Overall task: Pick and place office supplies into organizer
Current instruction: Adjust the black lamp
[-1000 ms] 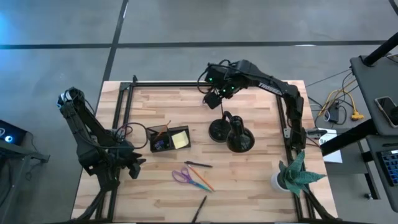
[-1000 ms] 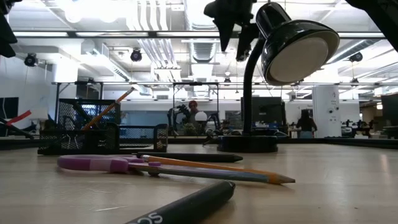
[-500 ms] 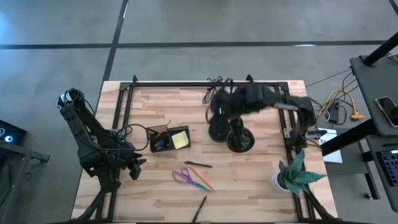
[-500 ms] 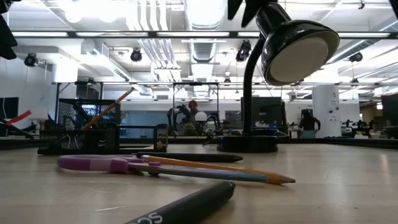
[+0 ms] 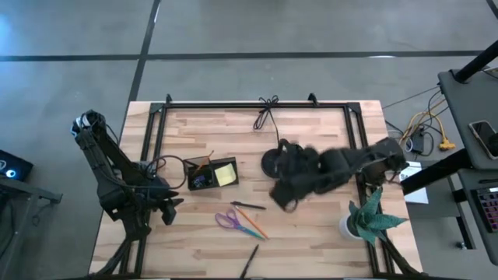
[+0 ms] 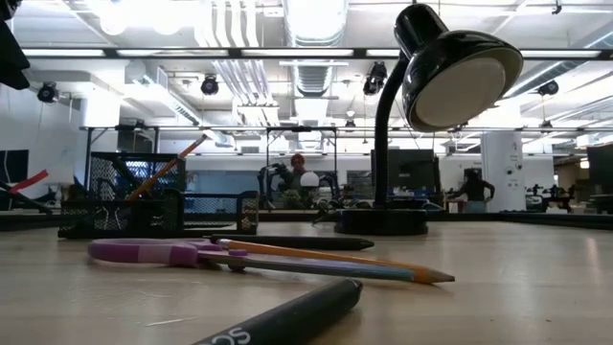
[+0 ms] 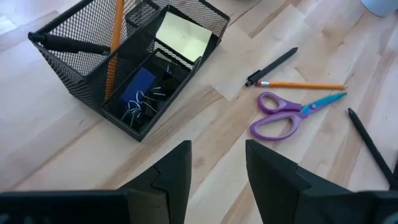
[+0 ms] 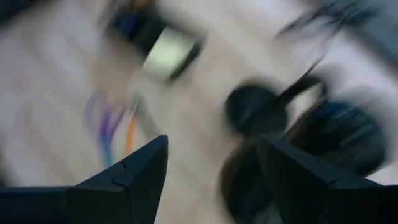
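The black mesh organizer (image 5: 204,173) stands left of the table's centre, with a yellow sticky-note pad (image 7: 182,36), an orange pencil (image 7: 114,43) and a blue bit (image 7: 138,87) inside. On the wood near it lie purple-handled scissors (image 5: 228,219), an orange pencil (image 5: 254,226), a black pen (image 5: 247,205) and a second pen (image 5: 250,260) at the near edge. My left gripper (image 7: 217,168) hangs open above the table, left of the organizer, with nothing between its fingers. My right gripper (image 8: 211,162) is open and blurred, high above the table (image 5: 282,194) just near-side of the lamp.
A black dome-shaped lamp (image 6: 450,77) stands right of centre, partly under my right arm in the high view, its cord (image 5: 268,109) running to the far edge. A green plant in a white pot (image 5: 366,219) sits at the near right corner. Bare wood lies near left.
My right gripper has swung fast from the table's far edge over the lamp toward the near side and centre, turning as it went. It has left the low view at the top. My left arm has kept still. No supply has moved.
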Available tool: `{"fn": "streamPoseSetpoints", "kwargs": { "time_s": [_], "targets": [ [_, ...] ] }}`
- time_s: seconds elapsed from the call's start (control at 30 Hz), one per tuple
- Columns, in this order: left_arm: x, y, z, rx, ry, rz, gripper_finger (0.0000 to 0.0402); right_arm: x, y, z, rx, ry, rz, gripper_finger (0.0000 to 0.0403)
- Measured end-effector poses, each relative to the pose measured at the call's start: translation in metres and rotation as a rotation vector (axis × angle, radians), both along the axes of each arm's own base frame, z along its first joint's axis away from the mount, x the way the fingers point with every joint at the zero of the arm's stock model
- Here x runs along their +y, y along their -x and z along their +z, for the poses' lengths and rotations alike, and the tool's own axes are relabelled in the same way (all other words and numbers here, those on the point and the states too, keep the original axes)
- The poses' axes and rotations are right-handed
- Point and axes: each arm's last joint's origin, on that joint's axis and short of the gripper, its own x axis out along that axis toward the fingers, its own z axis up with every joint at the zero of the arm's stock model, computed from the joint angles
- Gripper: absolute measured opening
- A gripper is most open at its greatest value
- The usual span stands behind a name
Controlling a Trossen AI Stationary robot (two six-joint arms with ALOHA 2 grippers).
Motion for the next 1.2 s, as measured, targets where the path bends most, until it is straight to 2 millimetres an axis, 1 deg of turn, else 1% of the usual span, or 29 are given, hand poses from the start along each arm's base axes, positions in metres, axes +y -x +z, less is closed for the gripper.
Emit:
{"fn": "streamPoseSetpoints", "kwargs": {
  "time_s": [0.13,0.3,0.4,0.47,0.6,0.7,0.8,0.9,1.0,1.1,1.2],
  "targets": [
    [0.0,0.0,0.0,0.002,-0.006,-0.007,0.0132,0.031,0.009,-0.022,0.103,-0.065,0.076,0.0231],
    [0.0,0.0,0.0,0.005,-0.016,-0.019,0.0132,0.064,0.025,-0.053,0.202,-0.086,0.054,0.0224],
    [0.0,0.0,0.0,0.005,-0.016,-0.02,0.0132,0.078,0.037,-0.075,0.253,-0.075,-0.008,0.0223],
    [0.0,0.0,0.0,0.006,-0.018,-0.02,0.0132,0.084,0.043,-0.092,0.276,-0.065,-0.095,0.0223],
    [0.0,0.0,0.0,0.007,-0.021,-0.024,0.0132,0.083,0.052,-0.127,0.267,-0.046,-0.366,0.0223],
    [0.0,0.0,0.0,0.007,-0.021,-0.024,0.0132,0.082,0.054,-0.15,0.158,-0.02,-0.508,0.0223],
    [0.0,0.0,0.0,0.007,-0.021,-0.024,0.0132,0.084,0.049,-0.173,0.055,-0.044,-0.515,0.0223],
    [-0.001,0.0,0.0,0.005,-0.016,-0.023,0.0132,0.084,0.041,-0.198,0.014,-0.087,-0.446,0.0223],
    [-0.001,0.0,0.0,0.004,-0.015,-0.023,0.0132,0.081,0.036,-0.222,0.003,-0.082,-0.393,0.0223],
    [-0.001,0.0,0.0,0.003,-0.013,-0.022,0.0132,0.075,0.034,-0.239,-0.031,-0.055,-0.402,0.0223],
    [-0.001,-0.001,0.0,0.002,-0.011,-0.019,0.0132,0.065,0.035,-0.254,-0.061,-0.007,-0.469,0.0223]
  ]
}}
